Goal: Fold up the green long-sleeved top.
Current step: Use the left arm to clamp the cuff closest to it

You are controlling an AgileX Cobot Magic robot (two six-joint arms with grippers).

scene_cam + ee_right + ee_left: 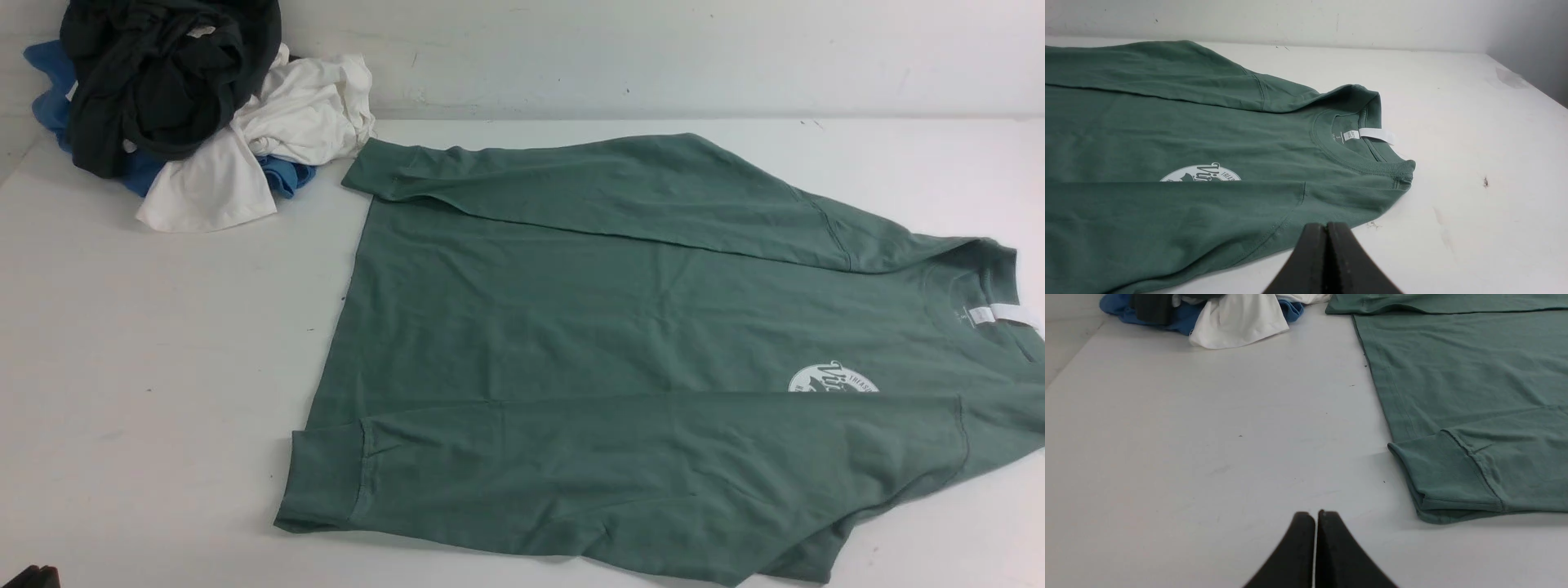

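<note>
The green long-sleeved top [620,327] lies flat on the white table, collar to the right, hem to the left. Both sleeves are folded in over the body; the near sleeve half covers the white chest logo [833,381]. The white neck label [1000,314] sticks out at the collar. My left gripper [1315,514] is shut and empty, above bare table beside the near cuff [1453,477]. My right gripper [1326,225] is shut and empty, at the near edge of the top [1208,163] by the shoulder, below the collar [1367,163]. Only the tip of my left gripper shows in the front view, at the bottom left corner.
A heap of other clothes sits at the far left corner: a dark black-green garment [163,73], a white one [269,131] and a blue one [49,90]. It also shows in the left wrist view [1237,318]. A wall runs behind the table [122,367].
</note>
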